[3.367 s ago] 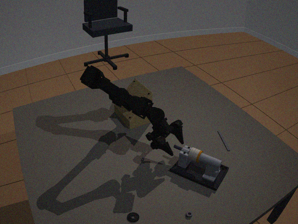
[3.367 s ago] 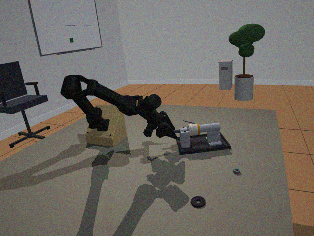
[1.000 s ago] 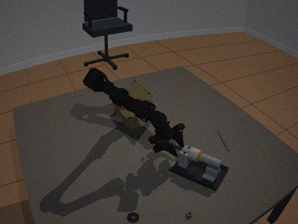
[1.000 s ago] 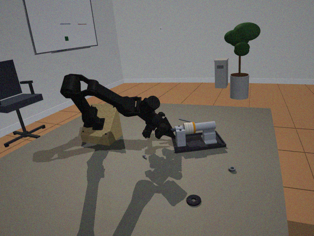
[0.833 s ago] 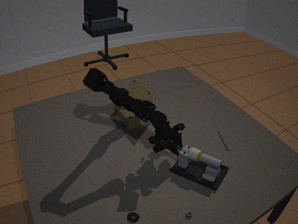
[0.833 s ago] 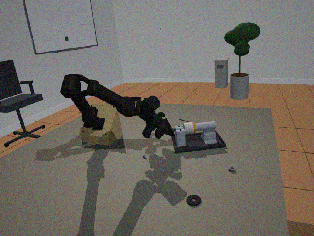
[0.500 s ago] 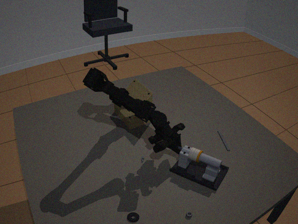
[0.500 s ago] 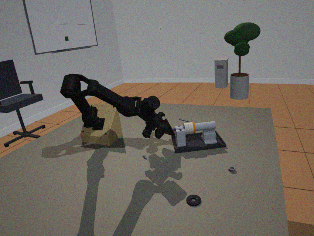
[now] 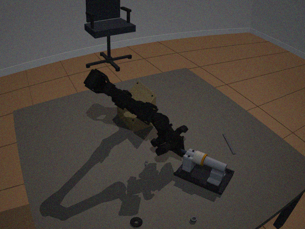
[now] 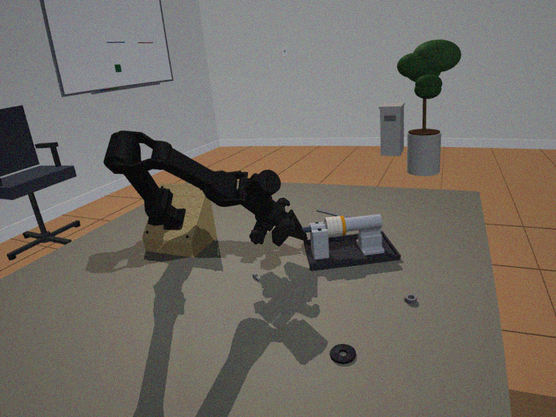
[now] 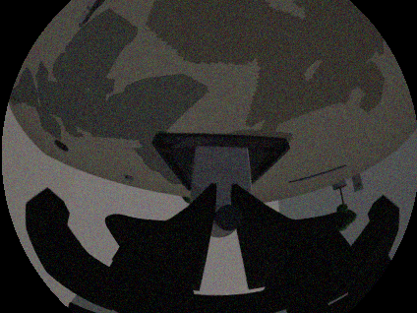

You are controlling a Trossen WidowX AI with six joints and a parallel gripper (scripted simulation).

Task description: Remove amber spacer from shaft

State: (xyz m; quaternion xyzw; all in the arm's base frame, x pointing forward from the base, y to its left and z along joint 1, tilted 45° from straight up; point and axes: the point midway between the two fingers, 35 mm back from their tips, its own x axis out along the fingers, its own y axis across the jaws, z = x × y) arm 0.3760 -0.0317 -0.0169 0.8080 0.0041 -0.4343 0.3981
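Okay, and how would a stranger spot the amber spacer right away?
Find the dark tray carrying white blocks, in front of the gripper. Above it, between the upright blocks, runs a row of pale rings. The amber spacer ends that row against the long cylinder, the only orange-yellow ring there.

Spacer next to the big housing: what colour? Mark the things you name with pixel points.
The spacer (image 9: 204, 159) (image 10: 343, 226) is amber; shows best in the exterior view.

Office with whiteboard (image 10: 107, 44), armchair (image 9: 109, 27) (image 10: 35, 174)
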